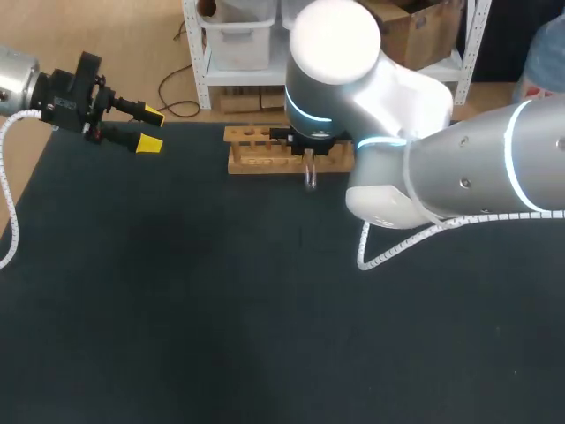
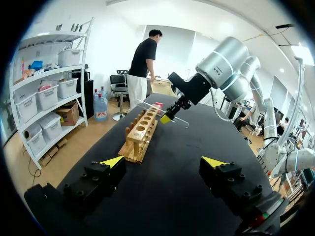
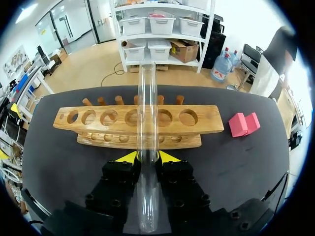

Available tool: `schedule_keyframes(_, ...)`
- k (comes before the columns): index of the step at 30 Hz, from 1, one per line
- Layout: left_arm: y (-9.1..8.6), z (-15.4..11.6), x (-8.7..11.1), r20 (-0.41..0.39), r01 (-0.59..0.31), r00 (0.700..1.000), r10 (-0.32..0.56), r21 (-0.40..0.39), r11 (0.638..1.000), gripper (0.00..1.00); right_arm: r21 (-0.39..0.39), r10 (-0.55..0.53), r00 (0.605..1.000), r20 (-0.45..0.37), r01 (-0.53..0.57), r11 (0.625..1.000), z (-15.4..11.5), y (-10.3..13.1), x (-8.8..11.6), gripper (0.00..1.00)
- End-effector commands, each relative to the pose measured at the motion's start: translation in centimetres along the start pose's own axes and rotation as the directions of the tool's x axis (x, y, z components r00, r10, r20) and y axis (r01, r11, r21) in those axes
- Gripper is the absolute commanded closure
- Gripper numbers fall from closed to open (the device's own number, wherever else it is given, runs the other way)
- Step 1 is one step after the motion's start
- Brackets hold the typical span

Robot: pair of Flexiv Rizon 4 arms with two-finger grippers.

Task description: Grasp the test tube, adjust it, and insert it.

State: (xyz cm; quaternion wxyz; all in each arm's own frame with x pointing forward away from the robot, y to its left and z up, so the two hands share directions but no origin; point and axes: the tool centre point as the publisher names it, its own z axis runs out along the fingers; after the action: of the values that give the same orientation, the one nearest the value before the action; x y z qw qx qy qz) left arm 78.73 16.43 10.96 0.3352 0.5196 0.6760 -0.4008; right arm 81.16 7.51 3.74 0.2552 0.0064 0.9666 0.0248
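A clear glass test tube [image 3: 147, 98] is held between the yellow tips of my right gripper [image 3: 147, 158], which is shut on it. The tube juts out ahead of the fingers, over the middle holes of the wooden rack [image 3: 138, 119]. From the left wrist the same tube [image 2: 173, 118] shows as a thin tilted line in the right gripper [image 2: 167, 117], just above the rack [image 2: 141, 132]. In the head view the rack [image 1: 256, 152] stands at the table's far edge, with my right arm over its right part and a tube end [image 1: 310, 179] poking out below. My left gripper [image 1: 150, 129] hangs open at the far left, well away from the rack.
A small pink block [image 3: 243, 124] lies on the black table just past the rack's right end; from the left wrist the pink block [image 2: 158, 104] shows beyond the rack's far end. The dark tabletop [image 1: 221, 309] stretches wide in front of the rack.
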Motion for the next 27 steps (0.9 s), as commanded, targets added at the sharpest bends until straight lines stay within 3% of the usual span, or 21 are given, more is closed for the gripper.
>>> schedule_keyframes(1, 0.1, 0.0, 0.1, 0.001, -0.002, 1.0, 0.002, 0.001, 1.0, 0.0, 0.001, -0.001, 1.0, -0.016, 0.001, 1.0, 0.6, 0.2, 0.0, 1.0)
schedule_keyframes(19, 0.1, 0.0, 0.1, 0.001, -0.002, 1.0, 0.002, 0.001, 1.0, 0.0, 0.005, -0.001, 0.999, -0.051, 0.002, 1.0, 1.2, 0.3, 0.5, 1.0)
schedule_keyframes(27, 0.1, 0.0, 0.1, 0.001, -0.002, 1.0, 0.002, 0.001, 1.0, 0.0, 0.033, 0.017, 1.0, -0.025, -0.016, 0.999, -0.2, -0.1, 0.6, 1.0)
